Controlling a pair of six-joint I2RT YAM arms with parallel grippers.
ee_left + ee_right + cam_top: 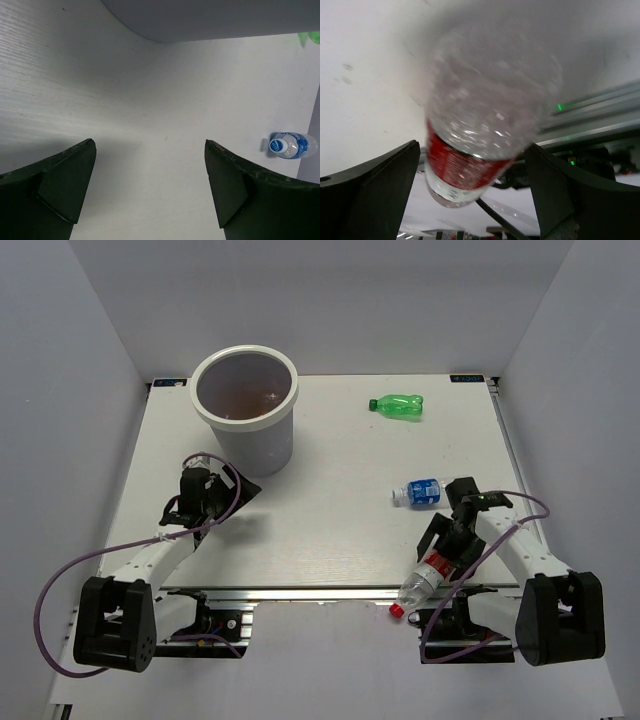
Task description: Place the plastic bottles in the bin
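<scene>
From above, the white bin [245, 405] stands at eleven o'clock on the table [330, 530]; a green bottle [397, 406] lies at one o'clock, a blue-labelled bottle [420, 491] at three, and a red-labelled bottle [425, 580] at five, its cap past the near edge, under the right gripper [440, 555]. The left wrist view shows the left gripper [150, 145] released, its jaws wide over bare table and the bin wall at twelve o'clock. In the right wrist view the jaws are spread, with the blurred red-labelled bottle between them, not clamped.
</scene>
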